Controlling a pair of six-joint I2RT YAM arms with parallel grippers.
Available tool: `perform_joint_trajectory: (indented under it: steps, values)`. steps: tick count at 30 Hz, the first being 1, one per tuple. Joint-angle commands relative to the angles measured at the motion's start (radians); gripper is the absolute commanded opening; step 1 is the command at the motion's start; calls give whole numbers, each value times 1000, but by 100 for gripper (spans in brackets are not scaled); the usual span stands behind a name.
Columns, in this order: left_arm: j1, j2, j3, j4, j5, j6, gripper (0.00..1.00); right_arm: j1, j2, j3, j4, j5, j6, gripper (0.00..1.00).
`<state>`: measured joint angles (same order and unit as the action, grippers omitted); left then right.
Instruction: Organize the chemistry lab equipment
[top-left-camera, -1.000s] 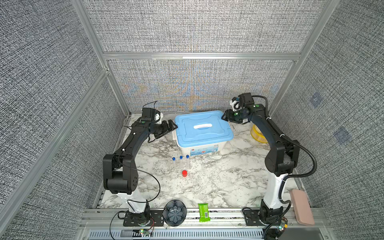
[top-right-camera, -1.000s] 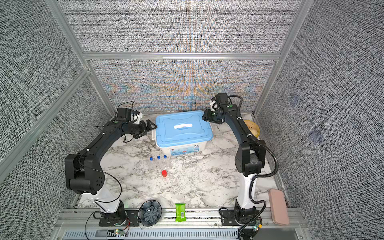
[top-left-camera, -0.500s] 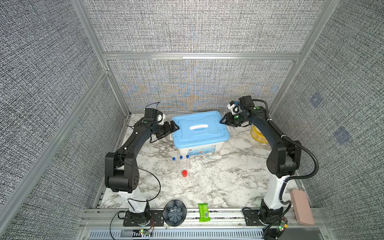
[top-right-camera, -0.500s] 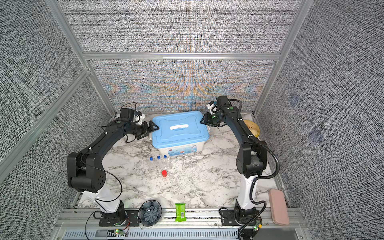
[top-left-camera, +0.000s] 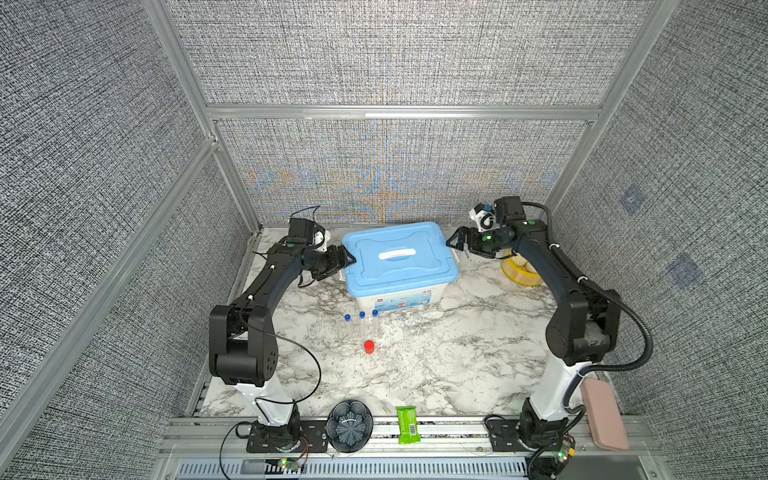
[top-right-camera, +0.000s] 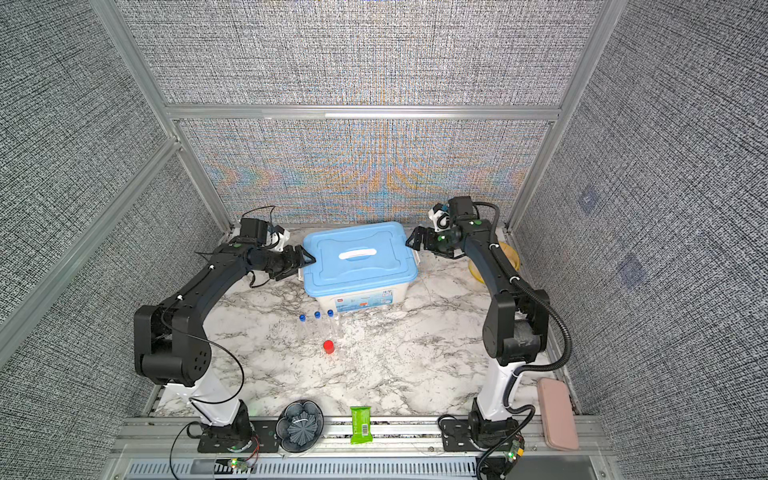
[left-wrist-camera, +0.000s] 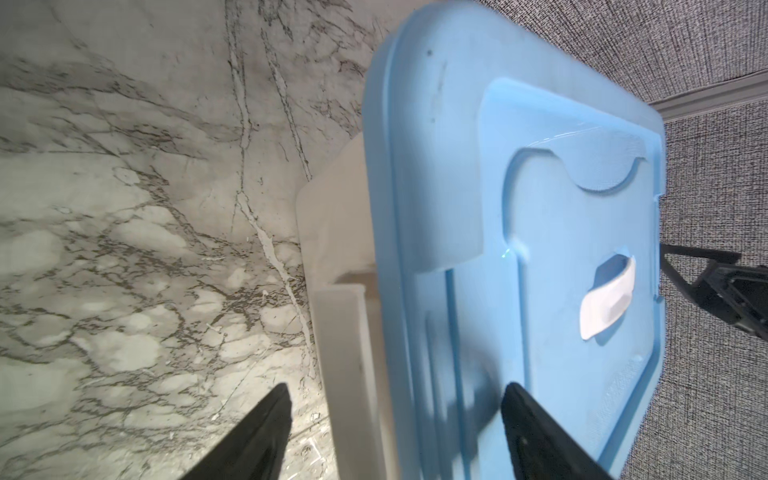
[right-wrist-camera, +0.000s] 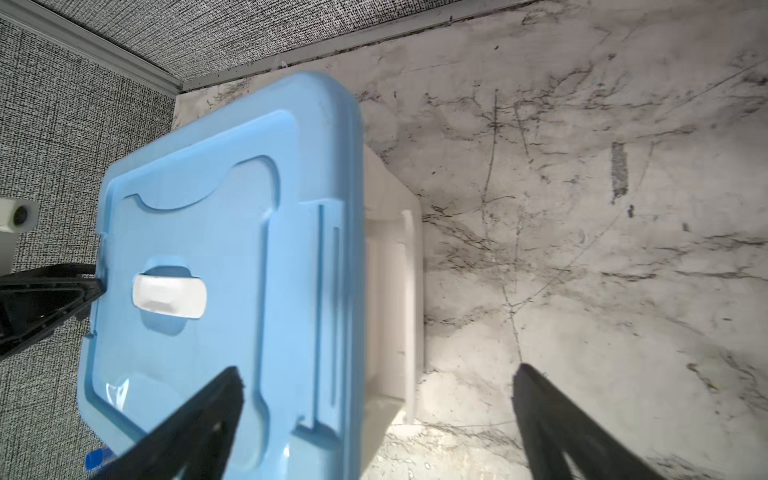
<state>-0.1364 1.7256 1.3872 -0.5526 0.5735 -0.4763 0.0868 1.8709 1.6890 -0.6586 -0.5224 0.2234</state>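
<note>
Three clear blue-capped tubes (top-left-camera: 362, 322) (top-right-camera: 317, 322) stand in a row on the marble in front of the storage box. A small red-capped vial (top-left-camera: 368, 346) (top-right-camera: 328, 345) stands just in front of them. The box has a blue lid (top-left-camera: 399, 257) (left-wrist-camera: 519, 249) (right-wrist-camera: 216, 249), which is on. My left gripper (top-left-camera: 348, 260) (left-wrist-camera: 397, 390) is open, astride the lid's left edge. My right gripper (top-left-camera: 455, 243) (right-wrist-camera: 379, 372) is open wide at the box's right edge, over its white side latch (right-wrist-camera: 395, 291). Neither gripper holds anything.
A yellow basket (top-left-camera: 519, 270) lies at the back right behind the right arm. A dark fluted bowl (top-left-camera: 349, 430), a green snack packet (top-left-camera: 407, 424) and a pink case (top-left-camera: 604, 415) sit along the front rail. The box stands close to the back wall.
My right gripper closed at the box's right edge, then opened wide and drew back slightly. The box shifted a little to the left. My left gripper has narrowed at the lid's left edge.
</note>
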Motion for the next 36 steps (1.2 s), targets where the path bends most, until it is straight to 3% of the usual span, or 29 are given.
perform_joint_trajectory:
  steps: [1,4,6,9,14,19,25,31,36]
  values:
    - [0,10,12,32,38,-6,59,-19,20,-33,92,-159,12,99]
    - [-2,23,23,34,52,-6,45,-24,61,-37,134,-269,53,99]
    - [-4,30,32,31,51,0,41,-24,74,-49,190,-320,100,99]
    - [-9,45,58,-12,29,22,36,-21,95,-48,207,-324,141,99]
    - [-17,60,75,-45,-11,53,32,-15,86,-73,255,-335,198,88]
    - [-37,71,116,-100,-71,88,30,12,54,-70,227,-264,177,74]
    - [-66,80,166,-162,-148,116,30,71,33,-12,94,-98,98,61]
    - [-96,94,199,-198,-216,122,32,165,54,77,-73,145,13,60]
    - [-113,112,220,-206,-230,117,32,208,68,91,-111,249,-7,59]
